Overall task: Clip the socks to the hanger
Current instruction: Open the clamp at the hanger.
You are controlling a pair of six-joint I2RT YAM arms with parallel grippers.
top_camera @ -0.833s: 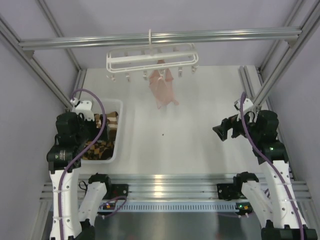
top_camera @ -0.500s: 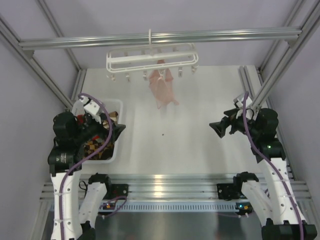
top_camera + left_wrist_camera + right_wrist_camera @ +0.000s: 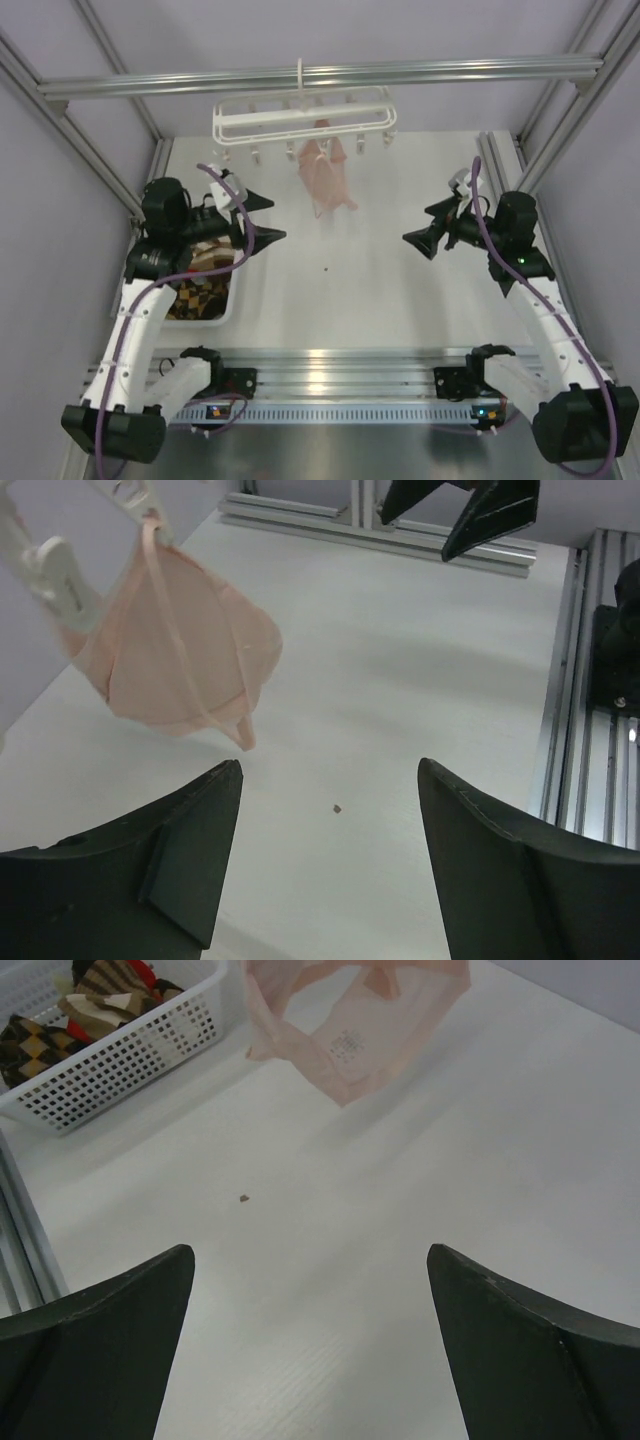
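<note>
One white basket (image 3: 228, 300) is sitting at the near left of the table (image 3: 380, 290), holding the socks (image 3: 200, 290), which are too bunched to count. The left hand (image 3: 266, 218) and right hand (image 3: 418, 226) are both hovering wide open and empty. Beyond them, one hanger (image 3: 300, 115) is hanging, carrying one pink garment (image 3: 322, 180).

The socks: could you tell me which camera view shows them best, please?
Right wrist view: the socks lie in the basket, diamond check clear. Top external has the left arm covering part of them; left wrist shows none.
</note>
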